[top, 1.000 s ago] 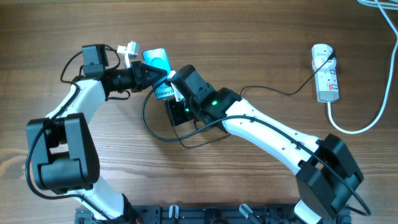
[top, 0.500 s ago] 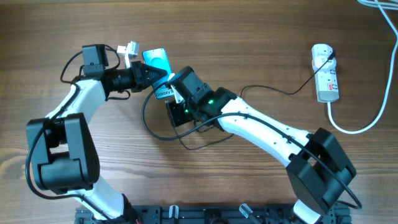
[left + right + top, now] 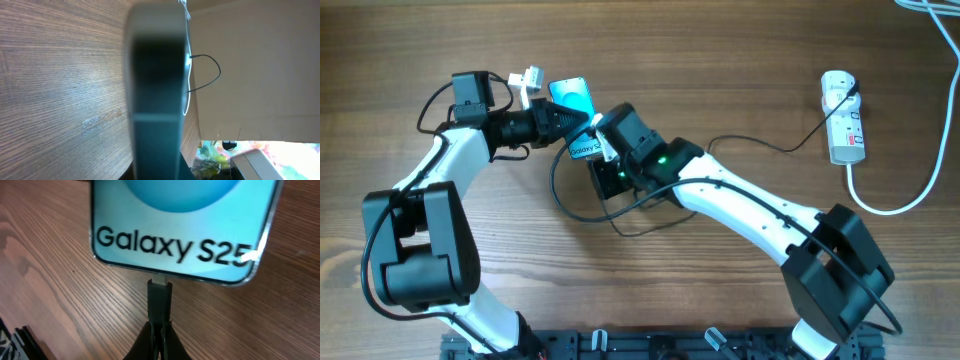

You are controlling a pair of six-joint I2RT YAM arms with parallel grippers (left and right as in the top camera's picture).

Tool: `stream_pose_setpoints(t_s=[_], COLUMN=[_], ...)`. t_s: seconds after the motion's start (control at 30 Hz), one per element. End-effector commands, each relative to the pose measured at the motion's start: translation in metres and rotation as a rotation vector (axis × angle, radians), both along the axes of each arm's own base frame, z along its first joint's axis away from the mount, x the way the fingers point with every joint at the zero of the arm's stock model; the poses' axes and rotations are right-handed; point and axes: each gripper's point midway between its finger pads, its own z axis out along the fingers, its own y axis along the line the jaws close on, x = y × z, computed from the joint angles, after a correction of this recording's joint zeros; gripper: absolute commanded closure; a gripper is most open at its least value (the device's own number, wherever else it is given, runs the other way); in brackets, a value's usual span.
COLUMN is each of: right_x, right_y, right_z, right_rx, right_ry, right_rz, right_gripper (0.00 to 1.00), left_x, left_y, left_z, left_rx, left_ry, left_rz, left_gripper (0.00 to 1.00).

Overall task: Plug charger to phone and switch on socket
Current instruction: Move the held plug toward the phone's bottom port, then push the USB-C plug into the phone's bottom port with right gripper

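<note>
Black charger tip [image 3: 159, 299], pinched by the right pincer [image 3: 157, 332], meets the phone [image 3: 180, 240] the left pincer [image 3: 563, 119] grips.

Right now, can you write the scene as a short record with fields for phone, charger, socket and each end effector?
phone: gripped by left end effector, screen readable
charger: plug tip at phone's lower edge, pinched by right end effector; seating unclear
socket: far right in overhead view, no end effector near; switch state too small to tell
</note>
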Motion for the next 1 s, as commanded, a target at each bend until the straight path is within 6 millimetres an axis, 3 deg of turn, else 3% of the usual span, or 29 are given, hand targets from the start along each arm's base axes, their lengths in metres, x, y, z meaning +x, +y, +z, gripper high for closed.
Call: stream_pose_setpoints(t_s=[0.0,0.3,0.73,0.97], right_x=[0.000,0.000,0.016,0.013], right_y=[-0.001,-0.001,-0.011,-0.006], right_z=[-0.007,-0.007,-0.006,-0.002], right_rx=[0.017,0.014,0.031,0.061], right_ry=[0.020,0.011,0.028,0.042], right_rz=[0.022,0.034,-0.039,-0.022], right_gripper=[0.96,0.96,0.96,0.96], left_x=[0.000,0.000,0.000,0.000], left_y=[0.000,0.000,0.000,0.000], left_z=[0.015,0.015,0.015,0.015], left_rx=[-0.013,-0.013,-0.013,-0.013], left_ry=[-0.037,-0.038,-0.038,-0.038], left_rz=[-0.009,-0.009,-0.009,-0.009], left_gripper=[0.96,0.96,0.96,0.96])
